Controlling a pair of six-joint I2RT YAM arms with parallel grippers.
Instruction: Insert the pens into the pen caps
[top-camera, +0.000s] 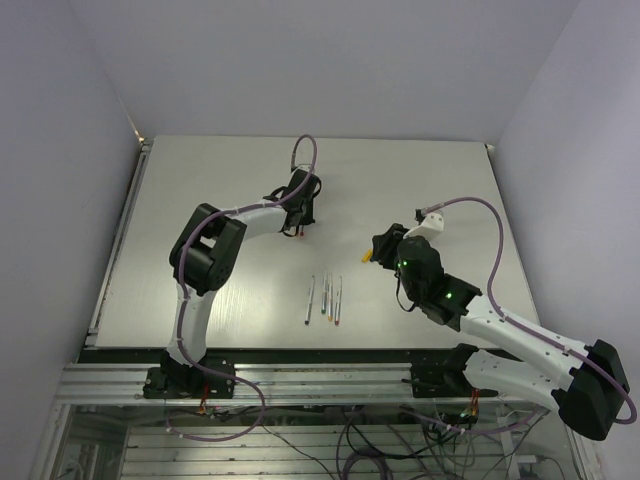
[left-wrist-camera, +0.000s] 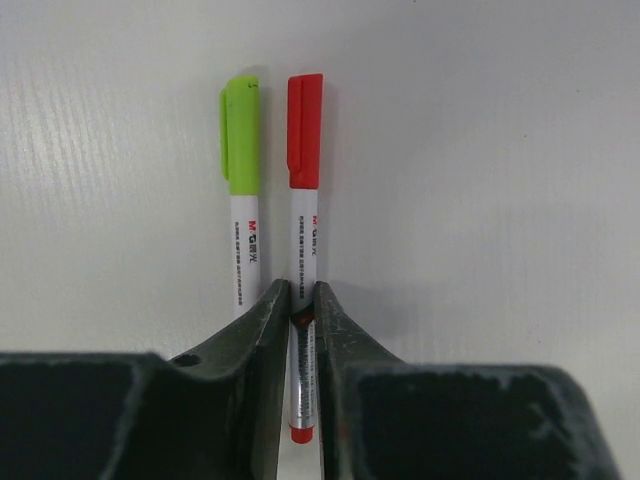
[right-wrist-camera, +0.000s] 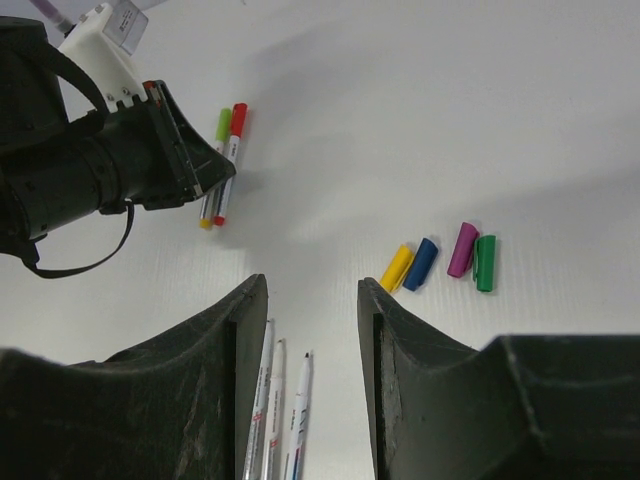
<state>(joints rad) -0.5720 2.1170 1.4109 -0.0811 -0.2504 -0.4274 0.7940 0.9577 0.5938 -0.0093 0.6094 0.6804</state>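
My left gripper (left-wrist-camera: 302, 290) is shut on a white pen wearing a red cap (left-wrist-camera: 304, 230), low over the table at the far middle (top-camera: 300, 226). A second pen with a light green cap (left-wrist-camera: 243, 220) lies right beside it on the left. My right gripper (right-wrist-camera: 310, 285) is open and empty, and four uncapped pens (right-wrist-camera: 278, 395) lie side by side (top-camera: 326, 298). Loose yellow (right-wrist-camera: 397, 268), blue (right-wrist-camera: 421, 264), purple (right-wrist-camera: 462, 249) and green (right-wrist-camera: 485, 262) caps lie in a row below the right gripper.
The white table (top-camera: 200, 200) has a raised rail along its left edge and a metal frame at the near edge. The right arm's elbow and cable loop over the right half of the table (top-camera: 480, 215).
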